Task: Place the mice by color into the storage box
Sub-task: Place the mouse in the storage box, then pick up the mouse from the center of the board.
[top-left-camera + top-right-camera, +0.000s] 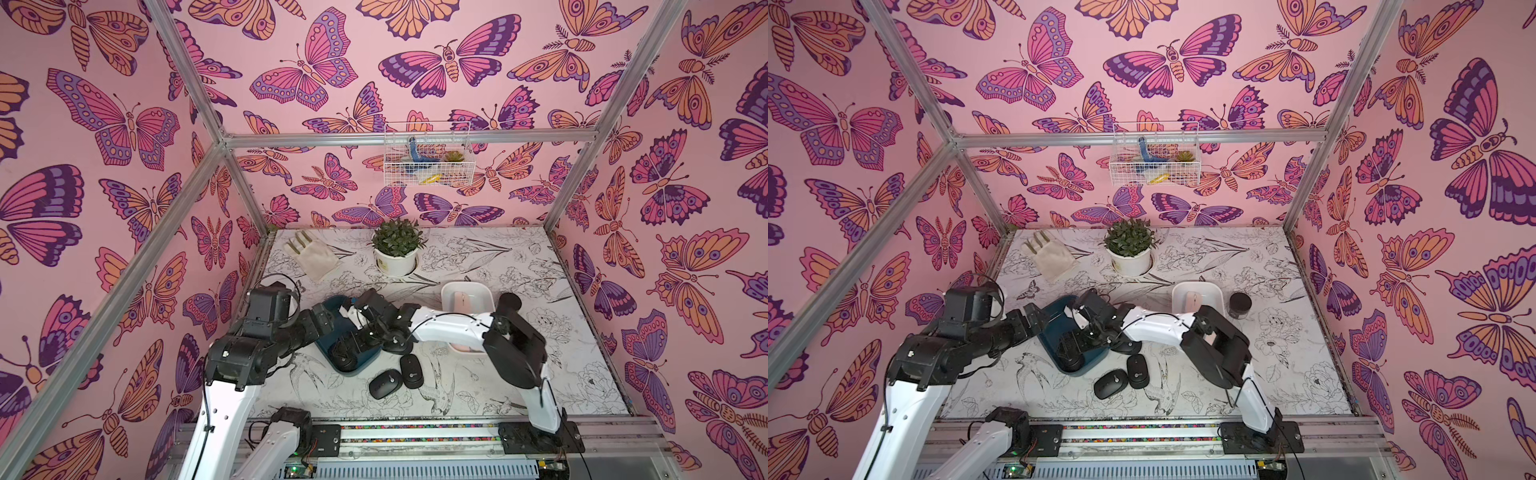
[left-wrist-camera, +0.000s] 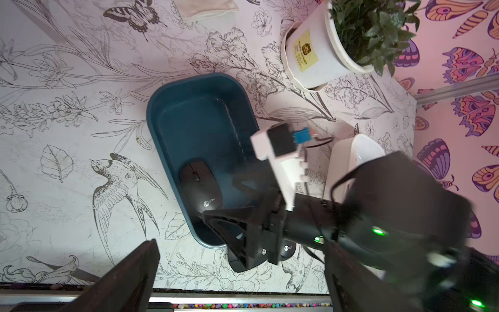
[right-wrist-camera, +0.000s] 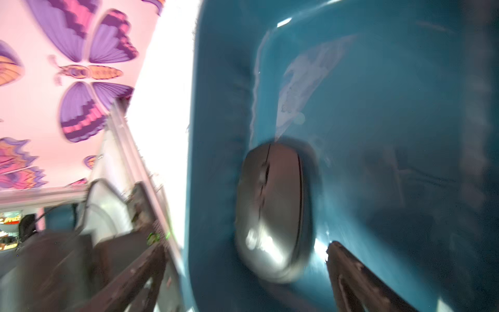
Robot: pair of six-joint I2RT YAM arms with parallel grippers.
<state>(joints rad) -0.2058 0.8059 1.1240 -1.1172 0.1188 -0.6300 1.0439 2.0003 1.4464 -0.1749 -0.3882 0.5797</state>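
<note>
A dark blue storage box (image 1: pixel 330 347) (image 2: pixel 154 113) holds one black mouse (image 2: pixel 199 189) (image 3: pixel 272 210), lying flat on its floor. My right gripper (image 1: pixel 353 340) (image 3: pixel 247 248) hangs open over that mouse, both fingers apart from it. A white box (image 1: pixel 445 296) to the right holds a pink mouse (image 1: pixel 460 300) (image 1: pixel 1192 299). Two black mice (image 1: pixel 385 383) (image 1: pixel 411 371) lie on the table in front of the boxes. A third (image 1: pixel 400 347) is partly hidden under my right wrist. My left gripper (image 1: pixel 322 324) (image 2: pixel 243 248) hovers open and empty at the blue box's left side.
A potted plant (image 1: pixel 397 249) and a pale glove (image 1: pixel 311 257) sit at the back of the table. A small black jar (image 1: pixel 1239 305) stands right of the white box. A wire basket (image 1: pixel 428 156) hangs on the back wall. Both arms crowd the blue box.
</note>
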